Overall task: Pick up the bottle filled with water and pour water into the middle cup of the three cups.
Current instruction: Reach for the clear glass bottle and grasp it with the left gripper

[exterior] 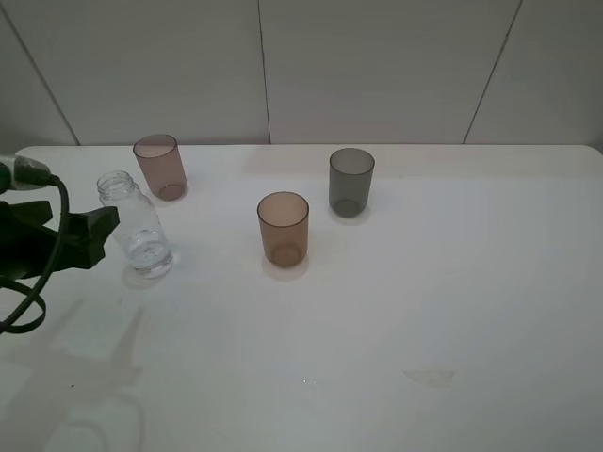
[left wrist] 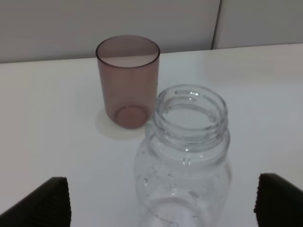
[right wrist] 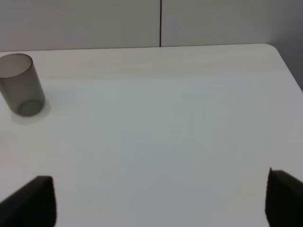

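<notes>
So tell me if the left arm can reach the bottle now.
Probably yes: the left tool is open, the bottle stands centred right before it, and the pinkish cup stands apart behind.

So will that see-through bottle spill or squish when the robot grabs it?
Probably squishes a little: the bottle looks like thin clear plastic. It has no cap on its wide neck, so tipping it would likely spill water. Its smooth rounded sides might slip in the left end effector.

White table (exterior: 424, 311) with a clear uncapped bottle (exterior: 138, 231), pinkish-mauve cup (exterior: 160, 167), amber middle cup (exterior: 283, 229) and smoky grey cup (exterior: 350, 182)
</notes>
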Action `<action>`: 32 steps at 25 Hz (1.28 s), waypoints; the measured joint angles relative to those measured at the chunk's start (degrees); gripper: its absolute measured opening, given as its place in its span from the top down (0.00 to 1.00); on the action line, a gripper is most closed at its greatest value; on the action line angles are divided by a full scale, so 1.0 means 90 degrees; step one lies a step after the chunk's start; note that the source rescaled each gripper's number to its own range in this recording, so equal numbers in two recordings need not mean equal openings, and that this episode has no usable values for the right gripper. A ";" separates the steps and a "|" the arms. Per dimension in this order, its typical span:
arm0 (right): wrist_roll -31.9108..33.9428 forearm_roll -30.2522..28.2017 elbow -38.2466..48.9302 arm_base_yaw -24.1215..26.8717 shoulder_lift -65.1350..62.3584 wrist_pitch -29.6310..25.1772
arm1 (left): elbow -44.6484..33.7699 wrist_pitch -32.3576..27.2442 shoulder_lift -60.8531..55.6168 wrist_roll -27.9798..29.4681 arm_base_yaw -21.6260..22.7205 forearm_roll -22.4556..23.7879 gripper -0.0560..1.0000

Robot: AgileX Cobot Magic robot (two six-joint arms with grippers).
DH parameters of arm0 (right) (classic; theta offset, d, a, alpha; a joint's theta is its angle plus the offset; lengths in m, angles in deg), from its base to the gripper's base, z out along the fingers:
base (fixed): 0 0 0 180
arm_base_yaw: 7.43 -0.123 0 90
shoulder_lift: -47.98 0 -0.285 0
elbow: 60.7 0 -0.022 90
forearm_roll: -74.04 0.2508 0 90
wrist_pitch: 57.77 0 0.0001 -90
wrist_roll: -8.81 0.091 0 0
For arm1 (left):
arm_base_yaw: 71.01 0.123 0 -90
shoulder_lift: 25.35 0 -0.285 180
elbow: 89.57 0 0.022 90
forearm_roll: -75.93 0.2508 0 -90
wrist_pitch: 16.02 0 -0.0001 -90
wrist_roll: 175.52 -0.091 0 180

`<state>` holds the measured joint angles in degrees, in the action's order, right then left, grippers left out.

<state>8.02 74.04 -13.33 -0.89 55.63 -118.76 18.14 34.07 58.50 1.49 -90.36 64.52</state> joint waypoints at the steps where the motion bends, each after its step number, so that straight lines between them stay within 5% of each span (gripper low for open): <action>1: 0.0000 0.0000 0.0000 0.0000 0.0000 0.0000 | 0.0000 0.0273 0.0297 0.0000 0.0000 0.0024 0.01; 9: 0.0000 0.0000 0.0000 0.0000 0.0000 0.0000 | 0.0006 0.1985 0.2184 0.0183 0.0000 0.0972 0.01; 32: 0.0000 0.0000 0.0000 0.0000 0.0000 0.0000 | 0.0879 0.2148 0.3597 0.0188 -0.0005 0.0529 0.01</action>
<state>8.02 74.04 -13.33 -0.89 55.63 -118.76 26.05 53.40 90.88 3.19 -90.41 69.28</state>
